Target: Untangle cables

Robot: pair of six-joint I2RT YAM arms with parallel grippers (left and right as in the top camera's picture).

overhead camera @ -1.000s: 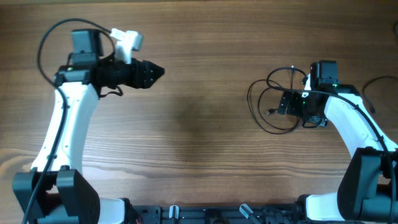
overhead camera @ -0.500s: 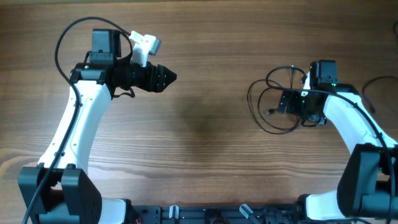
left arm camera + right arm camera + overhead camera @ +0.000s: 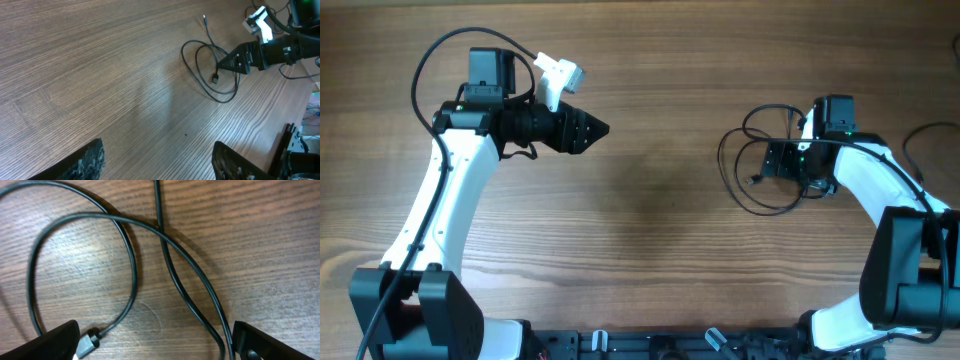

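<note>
The thin black cables (image 3: 763, 212) are lying in a loose overlapping tangle on the right part of the wooden table (image 3: 650, 250). The right gripper (image 3: 772, 163) is hovering low over them with its jaws spread wide and gripping nothing. Its wrist view is showing strands (image 3: 134, 275) crossing between the fingers (image 3: 60, 339), with a small plug (image 3: 90, 341) lying just beside one finger (contact cannot be told). The left gripper (image 3: 599, 128) is hanging over bare wood well apart from the tangle, its jaws parted and empty, pointing toward the cables (image 3: 218, 99).
</note>
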